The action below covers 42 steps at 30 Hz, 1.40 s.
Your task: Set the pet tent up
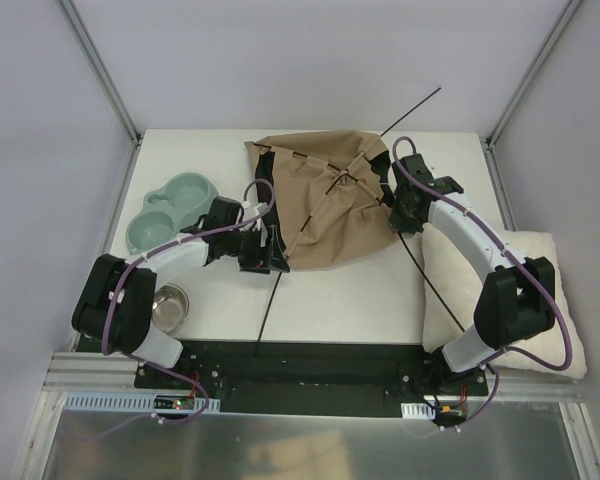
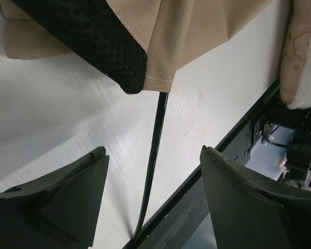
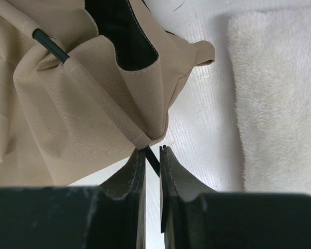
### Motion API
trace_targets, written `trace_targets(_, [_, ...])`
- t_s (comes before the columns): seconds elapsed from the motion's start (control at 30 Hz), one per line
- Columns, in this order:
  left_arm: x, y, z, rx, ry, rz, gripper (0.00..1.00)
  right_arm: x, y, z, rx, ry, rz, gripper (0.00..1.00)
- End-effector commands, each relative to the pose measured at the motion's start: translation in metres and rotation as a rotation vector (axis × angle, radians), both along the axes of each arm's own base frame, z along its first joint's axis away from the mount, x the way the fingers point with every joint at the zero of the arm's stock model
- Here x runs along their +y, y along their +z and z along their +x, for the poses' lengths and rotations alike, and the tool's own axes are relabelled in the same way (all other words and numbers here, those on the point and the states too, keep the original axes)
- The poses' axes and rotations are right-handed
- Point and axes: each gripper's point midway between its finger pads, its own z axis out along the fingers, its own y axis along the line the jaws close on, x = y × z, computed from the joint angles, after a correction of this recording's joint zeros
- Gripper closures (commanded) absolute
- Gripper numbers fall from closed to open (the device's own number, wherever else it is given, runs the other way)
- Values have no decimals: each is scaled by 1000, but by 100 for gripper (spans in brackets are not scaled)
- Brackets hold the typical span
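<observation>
Beside the tent, left jaws wide, right jaws pinching pole

Left end effector spread wide; right pinched closed.

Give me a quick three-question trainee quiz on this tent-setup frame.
1. True or false: the left fingers stand open.
2. The right fingers are pinching: A cushion, B pole, C dish.
3. One word: is the tent standing or collapsed?
Key: 1 true; 2 B; 3 collapsed.
</observation>
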Motion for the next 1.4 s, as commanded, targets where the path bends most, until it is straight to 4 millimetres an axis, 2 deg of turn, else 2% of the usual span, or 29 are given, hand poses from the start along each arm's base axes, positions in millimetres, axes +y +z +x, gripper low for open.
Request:
trace_targets(0.0, [-18,0,1,-49,-102,-3,30,6,14,21,-90,-89,78,100])
trace_targets(0.1, [-26,-3,-5,-41,-140,-5,42,6,12,21,-85,-88,78,100])
trace_targets(0.2, [-26,-10,-7,-17,-147,14,61,7,12,22,-83,-81,80,100])
trace_targets(0.23, [-26,-10,-7,-15,-154,19,69,8,11,22,-80,-78,82,100])
trace_targets(0.27, [-25,-10,-6,-9,-155,32,82,8,12,22,-79,-74,84,100])
trace_targets(0.3, [-23,-11,-6,1,-150,56,100,8,13,22,-80,-74,84,100])
trace_targets(0.37, [-21,-4,-1,-12,-150,78,100,9,15,23,-85,-66,84,100])
trace_targets(0.7, [-7,43,29,-167,-125,209,100,5,31,28,-128,-86,80,100])
trace_targets(0.8, [-1,46,34,-189,-125,251,100,8,31,27,-124,-85,99,100])
trace_targets(0.97, [4,37,34,-148,-112,270,100,15,29,24,-110,-96,143,100])
trace_targets(1.1, [5,42,37,-157,-89,272,68,27,26,21,-86,-113,208,100])
trace_targets(1.17, [6,48,42,-176,-71,277,62,33,25,20,-73,-139,252,100])
trace_targets(1.27, [10,62,51,-213,-22,282,41,49,26,20,-56,-152,326,100])
trace_targets(1.37, [17,84,65,-274,58,301,30,65,26,21,-49,-131,369,100])
